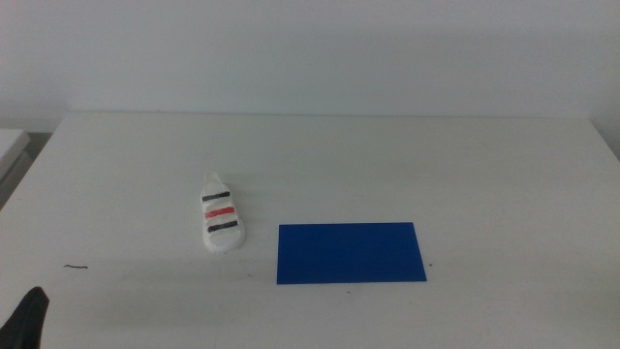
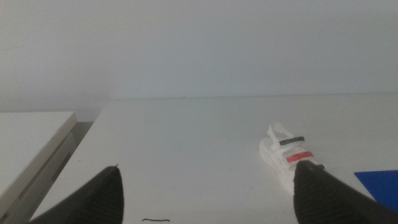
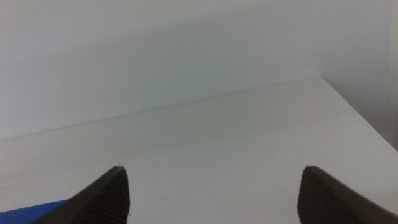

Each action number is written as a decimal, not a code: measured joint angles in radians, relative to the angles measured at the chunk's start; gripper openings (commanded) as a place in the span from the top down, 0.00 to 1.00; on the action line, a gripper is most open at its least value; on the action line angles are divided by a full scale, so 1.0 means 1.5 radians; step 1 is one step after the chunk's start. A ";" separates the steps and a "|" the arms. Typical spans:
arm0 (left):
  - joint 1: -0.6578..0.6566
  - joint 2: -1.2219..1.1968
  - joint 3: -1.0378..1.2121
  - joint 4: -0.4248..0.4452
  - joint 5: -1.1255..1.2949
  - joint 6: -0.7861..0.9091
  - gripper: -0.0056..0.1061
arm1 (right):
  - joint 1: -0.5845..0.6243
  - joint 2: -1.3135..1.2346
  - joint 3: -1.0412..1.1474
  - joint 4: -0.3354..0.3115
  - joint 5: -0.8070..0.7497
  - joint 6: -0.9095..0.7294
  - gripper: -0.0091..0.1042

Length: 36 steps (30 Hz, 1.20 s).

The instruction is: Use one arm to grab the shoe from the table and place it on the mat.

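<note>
in the middle view, the shoe (image 1: 221,215) lies on the table (image 1: 407,165), just beside the far-left corner of the mat (image 1: 350,253) but apart from it. only a dark tip of the left gripper (image 1: 27,318) shows at the bottom left corner; the right arm is out of sight. the reach has not begun, so use the left arm, which sits nearer the shoe. come down across the shoe's narrow width at the straps, and keep the jaws clear of the mat edge.

in the left wrist view, the left gripper (image 2: 208,193) has its jaws spread wide and empty, touching nothing. the shoe (image 2: 287,158) lies ahead, partly behind one jaw, so swing toward it to centre it between them.

in the right wrist view, the right gripper (image 3: 211,193) also stands wide apart and empty over bare table, with a sliver of mat (image 3: 34,211) at the edge. leave it waiting.
</note>
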 measured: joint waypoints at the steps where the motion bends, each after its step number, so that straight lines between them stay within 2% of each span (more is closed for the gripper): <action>1: 0.000 0.000 0.000 -0.002 0.000 0.000 0.11 | 0.000 0.000 0.000 0.000 0.000 0.000 0.22; 5: 0.000 0.080 -0.063 -0.021 0.054 0.000 0.11 | 0.000 0.000 0.000 0.000 0.000 0.000 0.22; 11: 0.000 0.402 -0.377 -0.065 0.279 -0.011 0.11 | 0.000 0.000 0.000 0.000 0.000 0.000 0.22; 16: -0.012 0.670 -0.623 -0.080 0.439 -0.085 0.11 | 0.000 0.000 0.000 0.000 0.000 0.000 0.22; 25: -0.125 1.017 -0.878 -0.031 0.520 -0.289 0.11 | 0.000 0.000 0.000 0.000 0.000 0.000 0.22; 31: -0.182 1.169 -0.949 0.019 0.535 -0.391 0.11 | 0.000 0.000 0.000 0.000 0.000 0.000 0.22; 36: -0.191 1.249 -0.975 0.039 0.518 -0.437 0.11 | 0.000 0.000 0.000 0.000 0.000 0.000 0.22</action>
